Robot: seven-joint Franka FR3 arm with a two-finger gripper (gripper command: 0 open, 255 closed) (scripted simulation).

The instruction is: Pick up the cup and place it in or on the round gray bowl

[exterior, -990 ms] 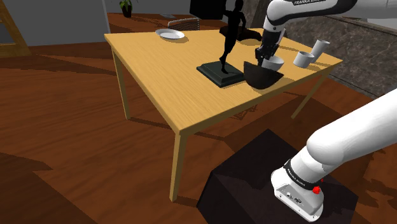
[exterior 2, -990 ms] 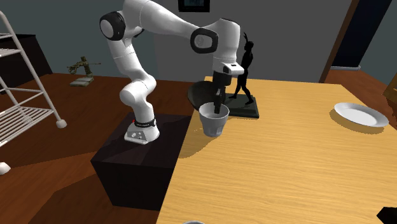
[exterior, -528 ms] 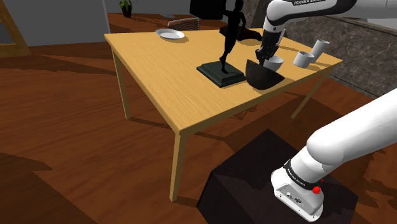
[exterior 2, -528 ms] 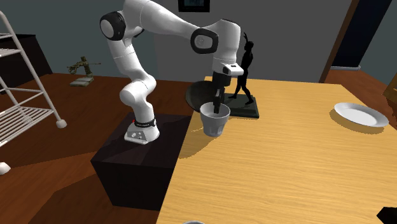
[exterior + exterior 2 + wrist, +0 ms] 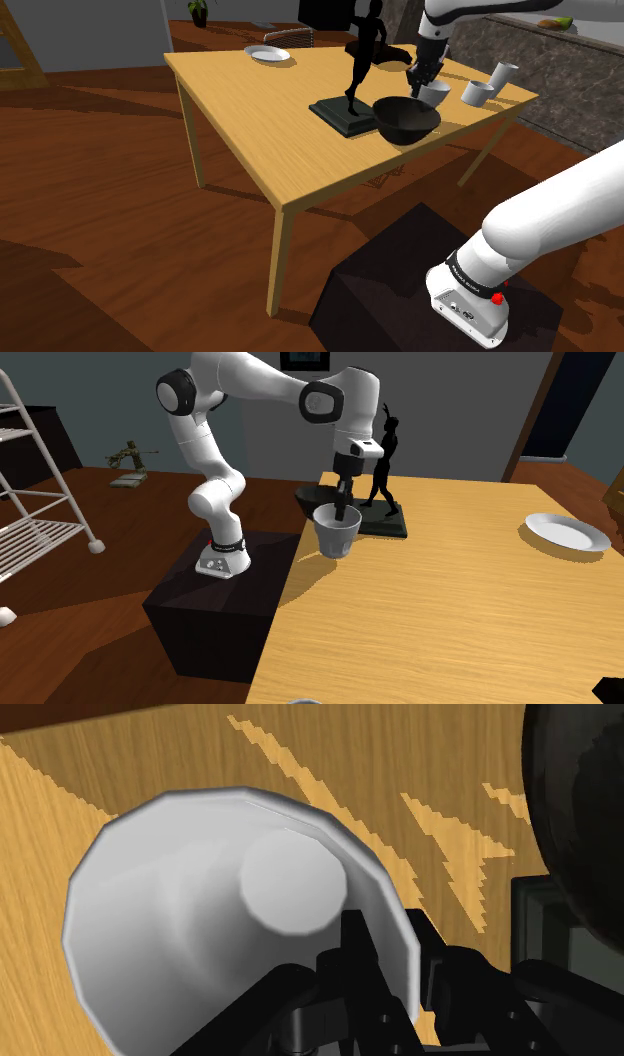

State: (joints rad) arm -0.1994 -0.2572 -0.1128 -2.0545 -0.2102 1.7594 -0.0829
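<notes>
Right now my tool (image 5: 341, 512) is pinched on the wall of the pale grey cup (image 5: 337, 537), one finger inside the rim and one outside. The cup hangs just above the table (image 5: 260, 115), close beside the dark round bowl (image 5: 406, 120). I judge the cup light and rigid but smooth, and a one-sided rim pinch could let it swing or slip. A hold deeper down the wall looks safest to me.

Statue (image 5: 362, 48) just beside bowl (image 5: 405, 127); table (image 5: 255, 115) open toward plate (image 5: 268, 54).
</notes>
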